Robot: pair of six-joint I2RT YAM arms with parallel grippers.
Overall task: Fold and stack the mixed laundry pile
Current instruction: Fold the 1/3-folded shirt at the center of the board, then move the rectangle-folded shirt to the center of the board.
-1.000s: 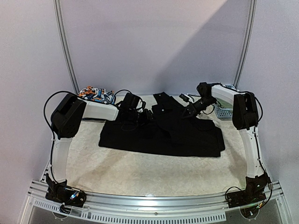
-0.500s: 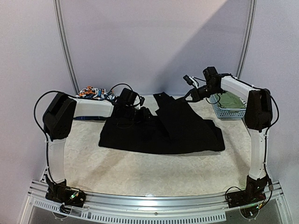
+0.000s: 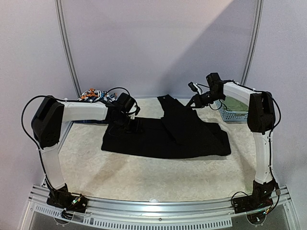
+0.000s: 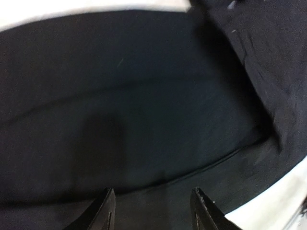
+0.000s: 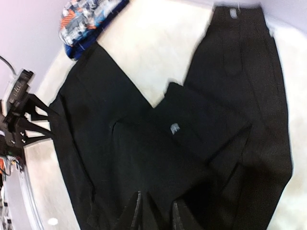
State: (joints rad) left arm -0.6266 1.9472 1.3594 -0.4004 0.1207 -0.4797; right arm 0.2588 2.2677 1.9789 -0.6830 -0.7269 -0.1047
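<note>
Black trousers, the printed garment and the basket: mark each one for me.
black trousers point(image 3: 158, 139), top external view, middle of the spread legs.
printed garment point(image 5: 84, 19), right wrist view, crumpled fabric at upper left.
basket point(image 3: 234, 116), top external view, near lattice wall.

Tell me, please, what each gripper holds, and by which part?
The left gripper is open over the black trousers, holding nothing; for the right gripper it cannot be told.

Trousers point(image 3: 168, 136) centre; garment heap point(image 3: 97, 95) behind-left; basket point(image 3: 233, 115) behind-right.
</note>
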